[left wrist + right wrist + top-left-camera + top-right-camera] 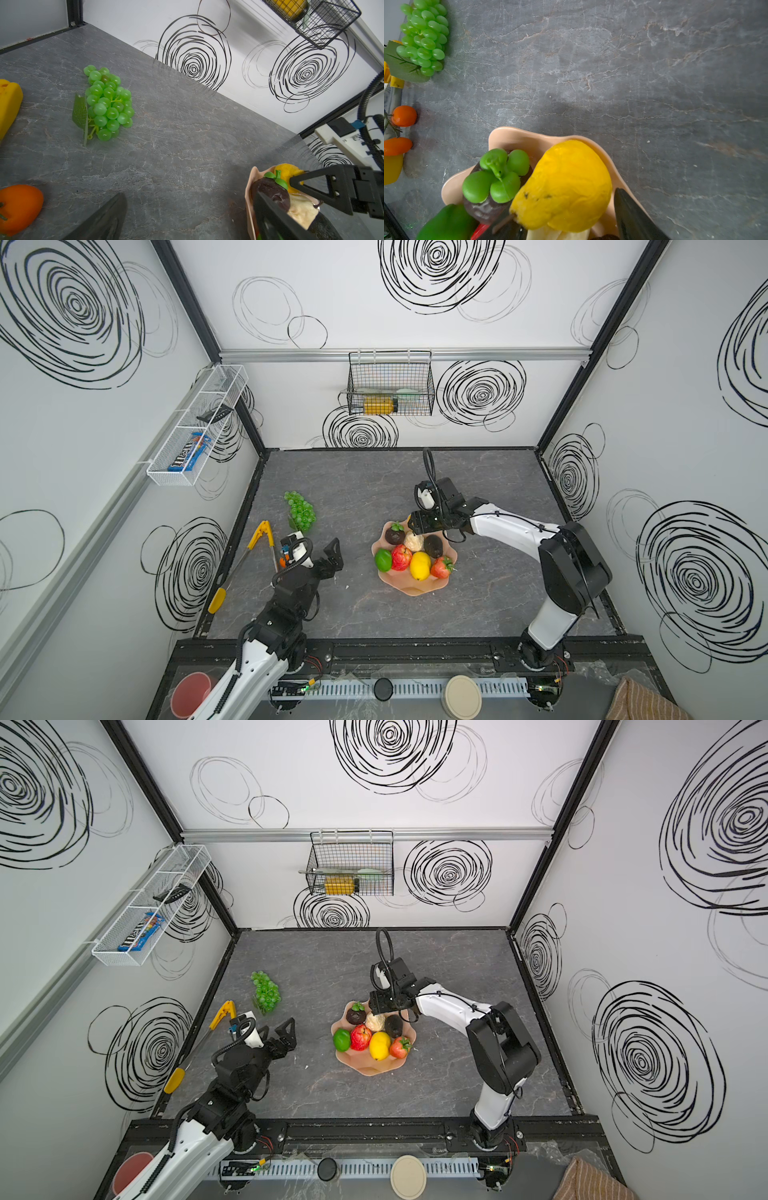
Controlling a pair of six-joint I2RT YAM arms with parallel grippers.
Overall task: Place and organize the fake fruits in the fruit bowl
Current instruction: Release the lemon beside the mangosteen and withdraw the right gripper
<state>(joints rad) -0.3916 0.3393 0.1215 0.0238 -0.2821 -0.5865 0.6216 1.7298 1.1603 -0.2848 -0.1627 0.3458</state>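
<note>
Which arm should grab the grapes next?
Left. The left gripper is open and close to the grapes. The right gripper is farther away, over the bowl, its fingers either side of a yellow fruit.

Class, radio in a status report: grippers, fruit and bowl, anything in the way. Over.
Left gripper open, empty. Right gripper open astride yellow fruit in fruit bowl. Grape bunch, small oranges outside it. Tongs beside oranges.

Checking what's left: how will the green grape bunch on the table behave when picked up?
The grape bunch probably flexes and dangles: many small beads on thin stems. Glossy round grapes look slippery, so a pinch may slip. Lying flat with its leaf, it seems unlikely to roll.
</note>
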